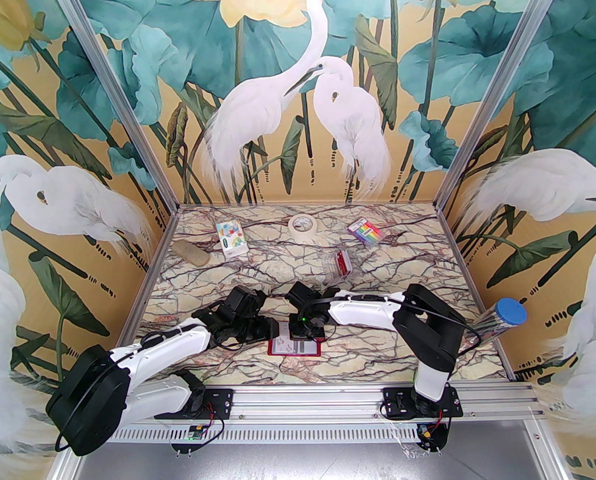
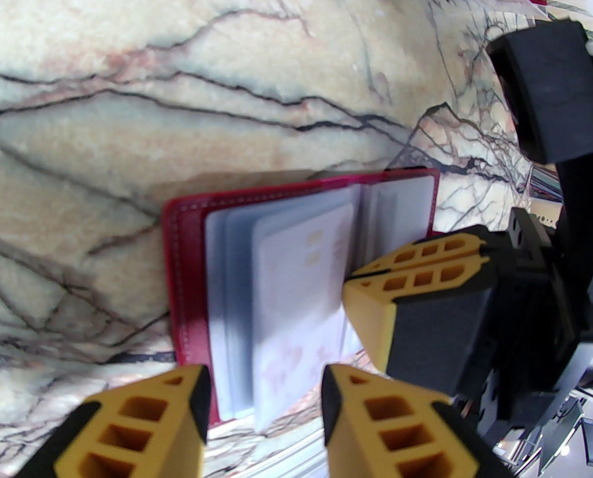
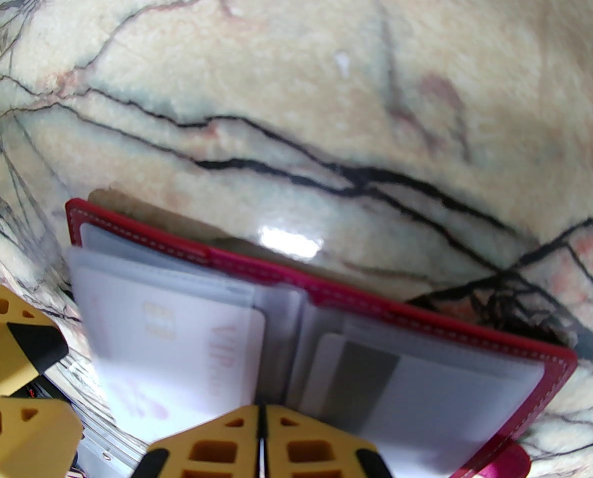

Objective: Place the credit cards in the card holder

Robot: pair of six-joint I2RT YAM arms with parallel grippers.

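1. Right claw [image 3: 261, 436]: fingers pressed together on the fold of the open dark red leather-like card holder [image 3: 326, 294], likely pinning it flat on the marble-patterned surface [image 3: 296, 92].
2. Left claw [image 2: 264, 406]: spread, astride the pale grey-blue plastic card [image 2: 296, 306] at the left sleeve, not gripping.
3. Clear plastic box [image 1: 339, 267] lies just right of centre, well apart.

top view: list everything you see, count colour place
holder: 1, red, open, front centre
pale card: 1, whitish, holder's left half
striped card: 1, pale with dark stripe, holder's right half
tape: 1, white, far centre
packet: 1, rainbow, far right
carton: 1, white with coloured print, far left
lump: 1, beige, left edge
clear box: 1, red contents, mid right
tube: 1, clear with blue cap, right edge
left tool: 1, yellow-black, open, at holder
right tool: 1, yellow-black, shut, at holder
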